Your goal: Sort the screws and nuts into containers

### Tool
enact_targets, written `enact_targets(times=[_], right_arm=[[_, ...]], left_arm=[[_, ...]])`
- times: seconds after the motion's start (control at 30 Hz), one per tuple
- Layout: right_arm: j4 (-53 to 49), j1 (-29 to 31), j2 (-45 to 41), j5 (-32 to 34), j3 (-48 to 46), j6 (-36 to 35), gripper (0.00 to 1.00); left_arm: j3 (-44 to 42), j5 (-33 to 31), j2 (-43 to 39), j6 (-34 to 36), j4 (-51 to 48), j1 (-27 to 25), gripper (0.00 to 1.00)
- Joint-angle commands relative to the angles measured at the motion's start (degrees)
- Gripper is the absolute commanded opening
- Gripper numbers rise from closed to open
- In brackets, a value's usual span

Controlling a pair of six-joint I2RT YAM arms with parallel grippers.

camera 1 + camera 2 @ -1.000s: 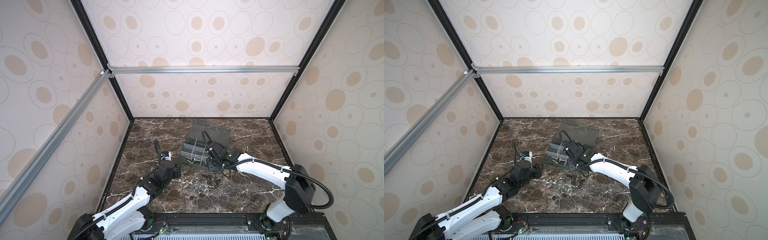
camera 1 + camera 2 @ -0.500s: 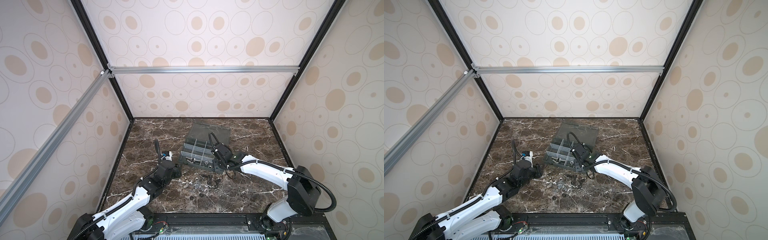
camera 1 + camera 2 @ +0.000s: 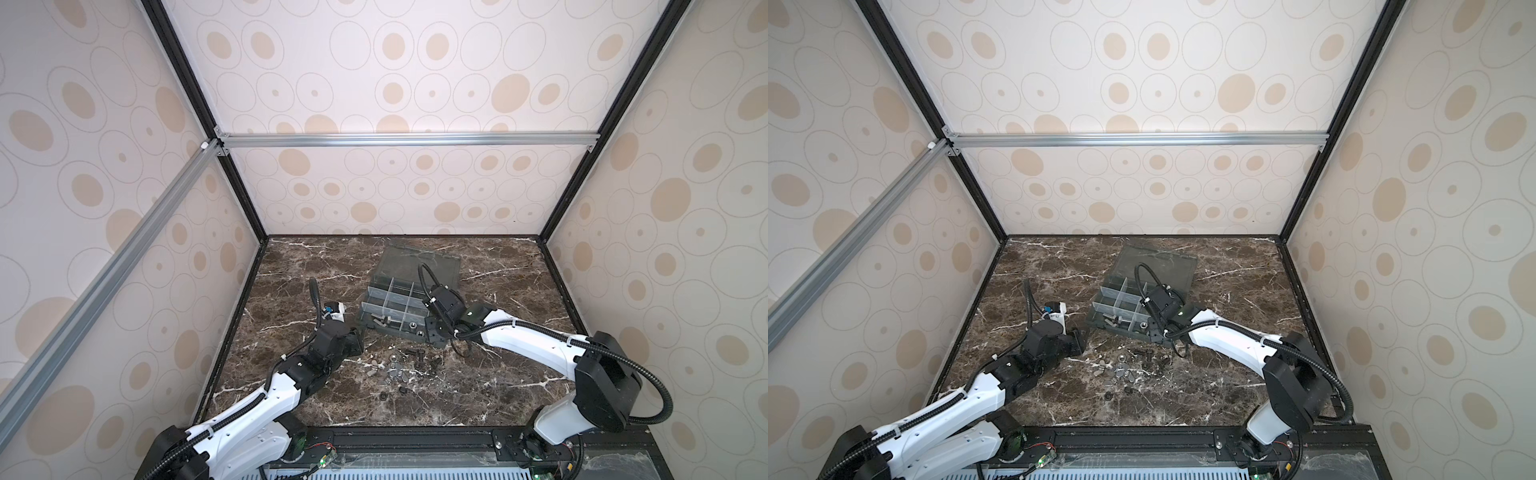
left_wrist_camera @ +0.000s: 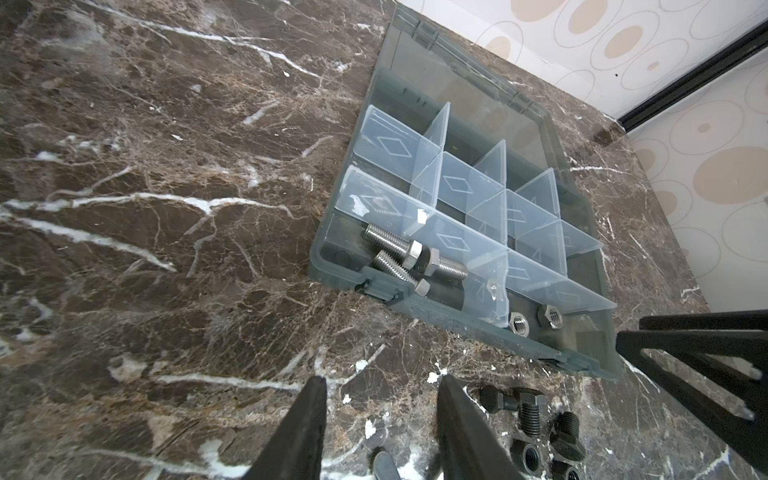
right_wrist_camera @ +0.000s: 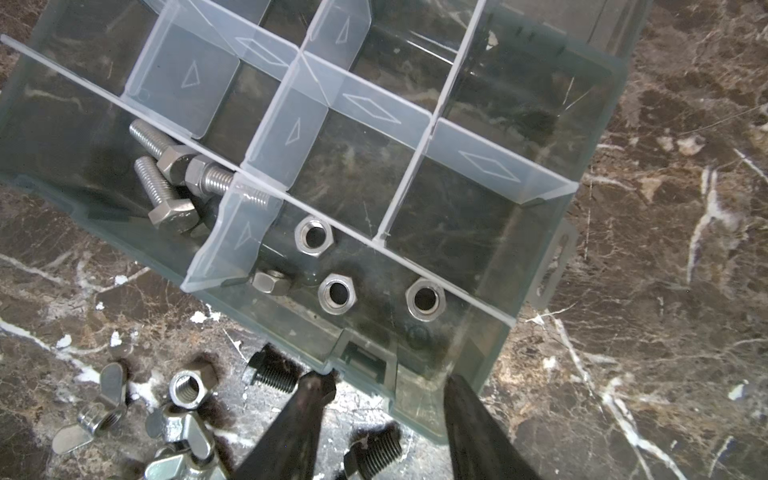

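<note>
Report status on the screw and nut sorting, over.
Left gripper open, empty. Right gripper open at organizer box front edge. Three silver screws and several nuts in adjacent front cells; loose pile on table. Path unobstructed.

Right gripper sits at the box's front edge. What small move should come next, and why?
Probably back the right gripper off the box and onto the loose silver hex nut: its jaws stand open and empty, and four nuts lie in the cell.
</note>
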Motion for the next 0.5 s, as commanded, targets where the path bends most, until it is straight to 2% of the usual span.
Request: enact_targets(times=[0.0, 0.47], right_arm=[[-1.28, -0.43, -0.79, 0.80, -0.30, 1.08, 0.52], [-1.28, -0.38, -2.10, 0.16, -1.35, 1.94, 0.53]], left_arm=[[0.23, 0.16, 0.38, -0.46, 1.27, 0.41, 0.44], [0.14, 0.78, 0.34, -0.53, 1.65, 0.35, 0.44]])
